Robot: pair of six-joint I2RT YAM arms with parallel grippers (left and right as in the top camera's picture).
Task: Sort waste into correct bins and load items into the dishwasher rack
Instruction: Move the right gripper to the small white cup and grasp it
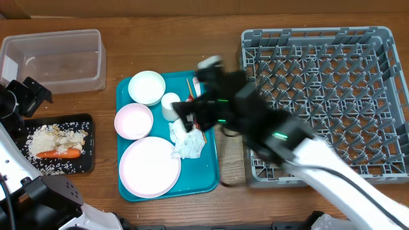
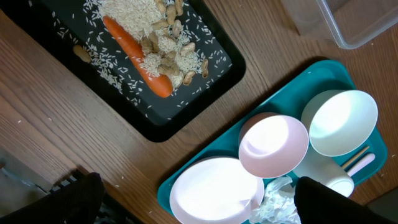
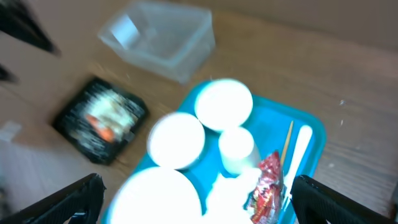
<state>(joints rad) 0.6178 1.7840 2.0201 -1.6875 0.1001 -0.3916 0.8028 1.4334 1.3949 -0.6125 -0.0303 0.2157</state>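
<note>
Left fingers (image 2: 74,199) and right fingers (image 3: 68,199) spread wide above wood-grain table (image 1: 166,45), teal tray (image 1: 208,176).

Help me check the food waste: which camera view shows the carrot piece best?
Left wrist: the carrot piece lies close and sharp in the black tray, with rice beside it. Overhead shows it only as a small, thin orange strip. Right wrist shows just a blurred orange speck in the tray.

teal tray (image 1: 206,180), black tray (image 1: 87,163), orange carrot (image 1: 61,153)
</note>
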